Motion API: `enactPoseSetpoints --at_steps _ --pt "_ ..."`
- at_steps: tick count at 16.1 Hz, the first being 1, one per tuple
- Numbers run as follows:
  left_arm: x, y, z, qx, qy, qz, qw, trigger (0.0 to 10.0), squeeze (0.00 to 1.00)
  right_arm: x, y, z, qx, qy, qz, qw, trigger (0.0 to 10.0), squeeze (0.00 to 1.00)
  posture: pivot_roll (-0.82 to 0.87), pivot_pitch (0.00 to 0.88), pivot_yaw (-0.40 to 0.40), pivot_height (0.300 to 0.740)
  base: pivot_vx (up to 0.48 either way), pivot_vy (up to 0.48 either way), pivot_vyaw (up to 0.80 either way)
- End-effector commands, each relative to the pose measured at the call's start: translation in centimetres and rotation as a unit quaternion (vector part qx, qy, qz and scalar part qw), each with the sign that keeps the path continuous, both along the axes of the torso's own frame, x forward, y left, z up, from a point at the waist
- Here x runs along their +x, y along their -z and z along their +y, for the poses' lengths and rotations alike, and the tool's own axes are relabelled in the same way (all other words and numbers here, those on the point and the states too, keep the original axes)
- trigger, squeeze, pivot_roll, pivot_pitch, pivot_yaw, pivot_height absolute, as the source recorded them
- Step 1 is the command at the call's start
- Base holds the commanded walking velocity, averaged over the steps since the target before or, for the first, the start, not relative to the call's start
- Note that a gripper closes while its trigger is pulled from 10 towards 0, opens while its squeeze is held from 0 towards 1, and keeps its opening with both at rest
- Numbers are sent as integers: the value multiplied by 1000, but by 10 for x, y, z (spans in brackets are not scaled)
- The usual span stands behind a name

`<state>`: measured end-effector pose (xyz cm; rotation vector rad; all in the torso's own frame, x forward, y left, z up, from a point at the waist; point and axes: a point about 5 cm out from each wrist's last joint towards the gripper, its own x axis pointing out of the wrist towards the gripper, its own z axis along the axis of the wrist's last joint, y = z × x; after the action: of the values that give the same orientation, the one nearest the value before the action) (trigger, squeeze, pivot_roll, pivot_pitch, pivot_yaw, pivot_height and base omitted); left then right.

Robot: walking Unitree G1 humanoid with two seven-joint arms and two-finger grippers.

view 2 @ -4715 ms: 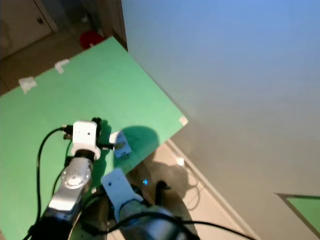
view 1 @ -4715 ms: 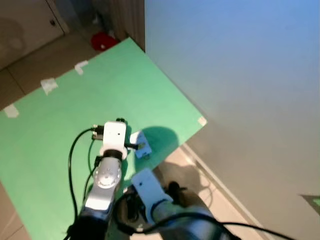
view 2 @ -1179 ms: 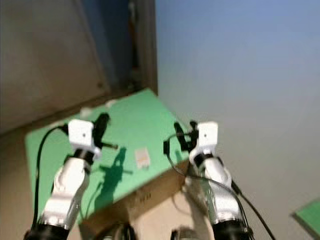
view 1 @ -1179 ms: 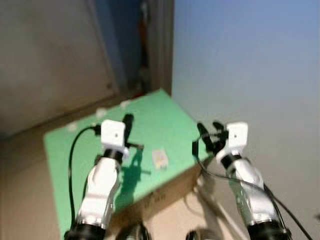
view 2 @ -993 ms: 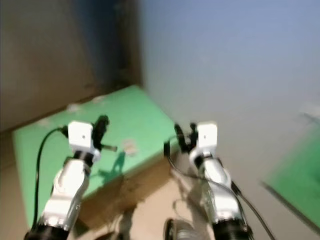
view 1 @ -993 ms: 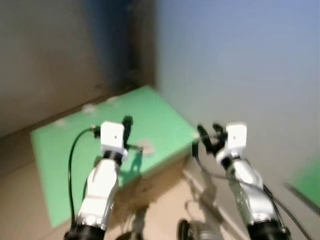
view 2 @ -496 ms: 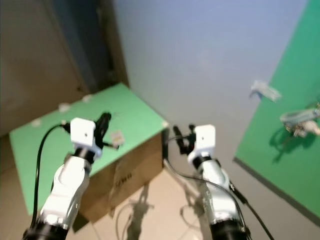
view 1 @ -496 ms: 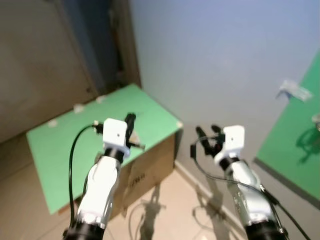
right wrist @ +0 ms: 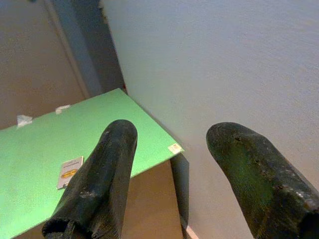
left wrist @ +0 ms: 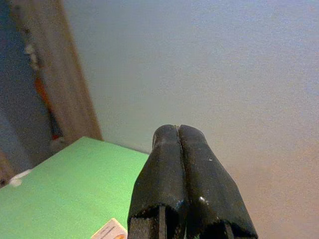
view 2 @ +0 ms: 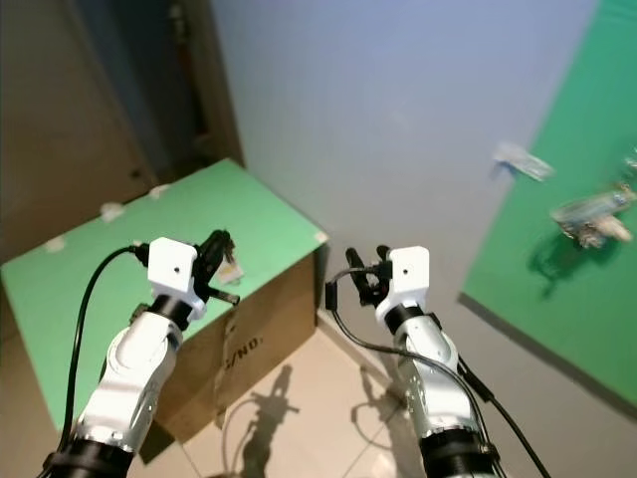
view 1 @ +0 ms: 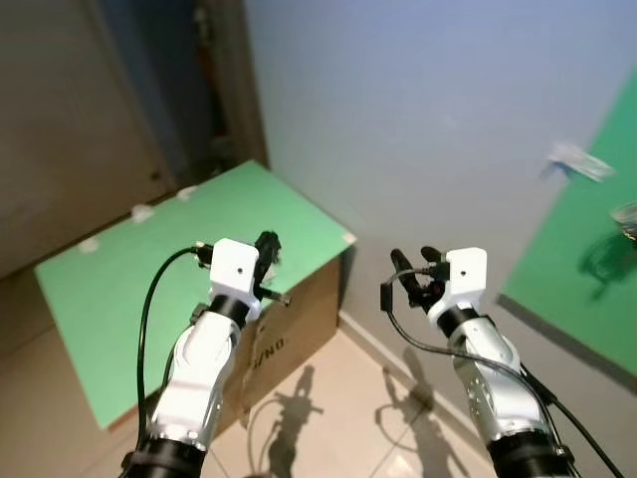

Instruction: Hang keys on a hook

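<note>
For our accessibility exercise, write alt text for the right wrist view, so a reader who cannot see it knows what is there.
The right claw stands open, its two black fingers spread wide, aimed at a green-topped cardboard box beside a pale wall. A small white card lies on the green top.
</note>
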<state>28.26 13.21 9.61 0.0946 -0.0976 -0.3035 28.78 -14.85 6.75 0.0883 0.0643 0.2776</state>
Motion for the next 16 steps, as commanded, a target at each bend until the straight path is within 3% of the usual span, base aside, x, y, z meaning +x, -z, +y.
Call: enactPoseSetpoints --at_steps 1,9,13,16 --pt "3 -3 -3 3 11 -4 1000 0 0 2 -2 1 5 -4 -4 1000 10000 0 -166 0 78 740 0 480 -750" --pt "7 0 -5 8 36 10 999 0 0 -1 0 0 -1 -6 -3 1000 10000 0 -190 0 89 740 0 479 -749" --pt "13 0 -2 18 27 14 999 0 0 -3 1 0 -6 -2 -5 1000 10000 0 -197 0 96 740 67 0 -750" --pt "13 0 -5 21 23 7 1000 0 0 -1 0 2 -10 -4 -9 1000 10000 0 -198 0 97 740 184 -260 0"
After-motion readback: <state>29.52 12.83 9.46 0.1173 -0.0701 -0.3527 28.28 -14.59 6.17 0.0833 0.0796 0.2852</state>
